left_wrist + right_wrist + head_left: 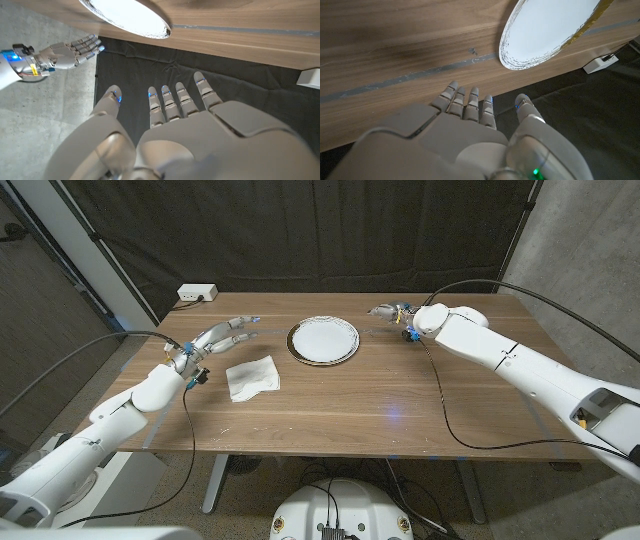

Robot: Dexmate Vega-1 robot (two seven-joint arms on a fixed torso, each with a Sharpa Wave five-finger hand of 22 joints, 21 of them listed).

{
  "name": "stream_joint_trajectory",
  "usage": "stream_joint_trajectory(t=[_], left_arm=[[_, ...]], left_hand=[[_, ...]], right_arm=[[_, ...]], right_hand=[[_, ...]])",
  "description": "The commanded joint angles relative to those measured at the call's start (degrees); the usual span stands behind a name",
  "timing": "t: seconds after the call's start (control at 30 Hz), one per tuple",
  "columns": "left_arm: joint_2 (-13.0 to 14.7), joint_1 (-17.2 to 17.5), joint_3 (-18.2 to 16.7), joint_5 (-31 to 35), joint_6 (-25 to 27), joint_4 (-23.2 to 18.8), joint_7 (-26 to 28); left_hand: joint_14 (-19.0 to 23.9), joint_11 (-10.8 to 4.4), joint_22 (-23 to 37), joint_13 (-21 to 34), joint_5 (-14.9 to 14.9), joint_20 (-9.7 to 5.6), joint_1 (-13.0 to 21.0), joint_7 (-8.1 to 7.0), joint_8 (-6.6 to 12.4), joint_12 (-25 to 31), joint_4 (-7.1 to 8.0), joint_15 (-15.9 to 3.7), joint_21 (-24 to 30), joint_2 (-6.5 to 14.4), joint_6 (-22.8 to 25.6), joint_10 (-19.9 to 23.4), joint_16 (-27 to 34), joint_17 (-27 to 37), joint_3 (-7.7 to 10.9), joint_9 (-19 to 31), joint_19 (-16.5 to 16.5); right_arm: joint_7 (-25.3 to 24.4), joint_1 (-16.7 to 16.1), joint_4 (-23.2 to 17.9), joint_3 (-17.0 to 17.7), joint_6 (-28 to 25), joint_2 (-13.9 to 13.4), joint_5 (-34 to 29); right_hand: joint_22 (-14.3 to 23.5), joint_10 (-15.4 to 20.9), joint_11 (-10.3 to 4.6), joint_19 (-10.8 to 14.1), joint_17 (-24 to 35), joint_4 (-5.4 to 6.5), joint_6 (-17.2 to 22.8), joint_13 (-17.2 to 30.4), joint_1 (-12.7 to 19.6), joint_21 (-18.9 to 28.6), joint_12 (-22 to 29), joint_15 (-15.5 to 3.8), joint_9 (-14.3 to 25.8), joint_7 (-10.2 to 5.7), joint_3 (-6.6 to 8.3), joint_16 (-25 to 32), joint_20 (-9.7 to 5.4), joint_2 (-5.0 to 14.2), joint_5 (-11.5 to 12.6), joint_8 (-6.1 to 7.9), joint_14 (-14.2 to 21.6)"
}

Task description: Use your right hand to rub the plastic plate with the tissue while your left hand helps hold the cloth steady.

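Here both the left hand (215, 340) and right hand (392, 312) hover open-fingered, holding nothing.

The left hand (212, 340) is held out from the left arm with straight, slightly spread fingers, holding nothing. The right hand (391, 311) reaches in from the right arm, fingers extended and apart, also holding nothing.

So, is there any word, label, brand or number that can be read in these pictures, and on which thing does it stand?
None can be read. The plate, the tissue, the table and the white box at the far edge carry no legible text; neither does the left hand or the right hand.
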Motion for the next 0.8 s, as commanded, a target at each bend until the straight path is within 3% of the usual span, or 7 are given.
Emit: stream_joint_trajectory(t=[0.03,0.53,0.8], left_arm=[[2.26,0.46,-0.5,5.94,2.18,-2.11,-0.6],[6.34,1.48,-0.72,9.42,4.37,-4.91,-3.09],[9.09,2.88,-1.17,11.46,5.14,-6.53,-4.15]], left_hand=[[0.66,0.0,-0.08,-0.01,0.37,0.2,0.63,0.13,0.24,-0.12,-0.2,-0.58,0.64,-0.13,0.64,0.31,0.03,0.05,0.32,0.08,0.72],[1.26,-0.36,-0.24,-0.01,0.18,-0.23,1.82,0.0,0.5,-0.63,-0.99,-1.3,0.84,-0.41,1.86,0.25,-0.14,-0.08,0.78,0.1,1.88],[1.41,-0.35,-0.36,0.0,0.1,0.12,3.43,-0.57,-0.74,-1.45,-1.99,-1.3,0.89,-1.05,-0.74,-0.83,-0.48,-0.21,1.23,0.09,2.72]], right_arm=[[5.8,7.55,4.22,-7.95,-0.97,1.94,-6.6],[11.16,15.36,6.39,-18.73,-6.13,5.13,-17.48],[14.19,18.22,7.4,-23.02,-5.98,6.45,-21.1]], right_hand=[[0.32,0.27,-0.53,0.36,0.01,-0.13,0.52,-0.05,1.3,0.31,0.39,-0.96,0.15,0.02,0.61,0.01,-0.34,0.17,0.49,0.09,0.06],[0.34,-1.24,-1.83,0.56,-0.02,-0.77,0.32,-0.05,3.46,0.38,-0.17,-2.34,0.19,0.02,1.56,-0.35,-1.47,0.11,0.67,-0.04,-0.76],[0.36,-3.13,-2.1,0.51,-0.01,-1.2,-0.4,-0.05,4.96,0.37,-0.74,-2.87,0.22,0.05,2.08,-0.53,-1.9,0.05,0.61,-0.28,-1.59]])
